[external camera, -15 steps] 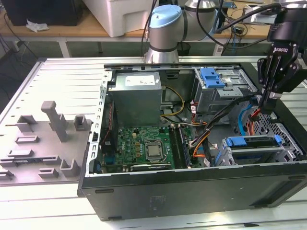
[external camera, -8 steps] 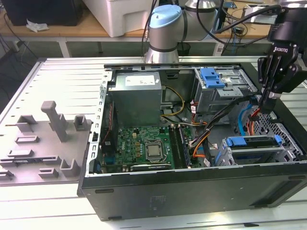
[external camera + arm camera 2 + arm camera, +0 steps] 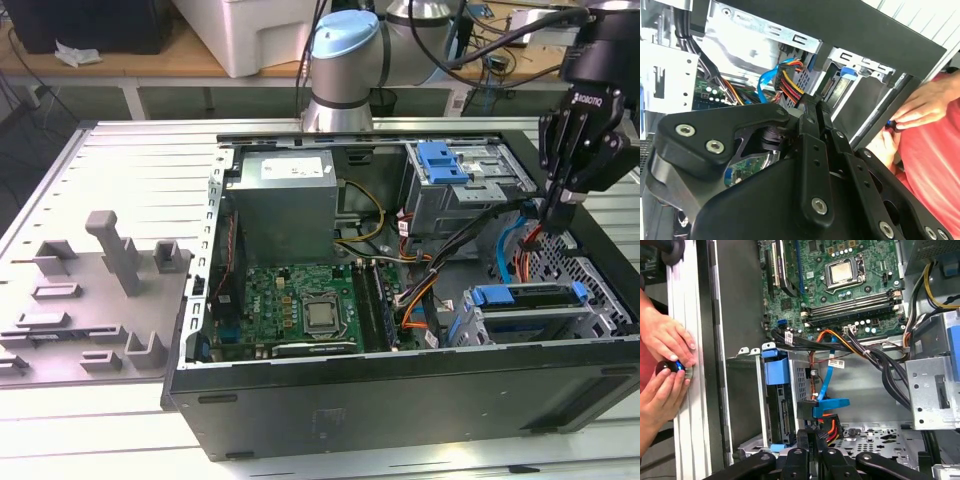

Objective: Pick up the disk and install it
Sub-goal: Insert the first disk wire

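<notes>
**A:** State of the claw (image 3: pixel 553 218)?

**B:** Fingers nearly together, most likely with a cable between them. It hangs tip-down inside the computer case (image 3: pixel 400 410), toward the exterior view's right. In the first wrist view the tips are just beside the blue data cable (image 3: pixel 826 382) and the bundle of power wires (image 3: pixel 832 426).

**A:** And the disk?

**B:** Not in the claw. The disk (image 3: pixel 781 410) stands edge-on in the drive cage (image 3: pixel 470 330) at the case's near corner on the exterior view's right, with its blue frame showing at the end. It looks slid in. I cannot tell whether it is fully latched.

**A:** Step in hand, then?

**B:** Judgement: this is the seating end of the install, with the work at the disk's connector side. Notes for doing it well:
- Keep the closed tips clear of the other loose wires. They lie between claw and disk and could snag or get dragged.
- Make any push along the bay's slide direction, on the blue frame or a plug body, never on bare wire.
- Go slow and straight with light force. A skewed push would likely bind the frame in the cage.

**A:** Anything else?

**B:** A person's hands (image 3: pixel 667 355) are on the table (image 3: pixel 120 160) beside the case wall, holding a small dark round object. They are well apart from the claw, but logged.
</notes>
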`<act>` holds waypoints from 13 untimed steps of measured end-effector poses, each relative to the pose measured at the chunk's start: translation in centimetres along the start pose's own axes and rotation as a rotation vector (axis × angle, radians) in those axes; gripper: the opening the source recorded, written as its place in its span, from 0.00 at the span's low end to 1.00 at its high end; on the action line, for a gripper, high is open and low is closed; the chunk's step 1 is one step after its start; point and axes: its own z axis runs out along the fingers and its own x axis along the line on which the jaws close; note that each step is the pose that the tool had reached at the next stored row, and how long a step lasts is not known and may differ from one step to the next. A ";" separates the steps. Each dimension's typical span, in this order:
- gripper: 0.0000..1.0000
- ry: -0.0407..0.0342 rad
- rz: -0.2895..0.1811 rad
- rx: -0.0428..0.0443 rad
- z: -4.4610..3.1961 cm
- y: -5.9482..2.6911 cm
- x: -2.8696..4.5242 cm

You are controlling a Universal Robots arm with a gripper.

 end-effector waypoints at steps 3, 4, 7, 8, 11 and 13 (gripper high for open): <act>0.17 -0.0297 -0.001 0.0017 -0.03 0.04 0.29; 0.17 -0.0359 -0.001 0.0021 -0.08 0.05 0.41; 0.17 -0.0559 -0.002 0.0040 -0.32 0.13 0.89; 0.17 -0.0623 -0.002 0.0047 -0.41 0.16 1.05; 0.17 -0.0771 -0.002 0.0068 -0.63 0.25 1.50; 0.17 -0.0846 -0.002 0.0080 -0.69 0.29 1.78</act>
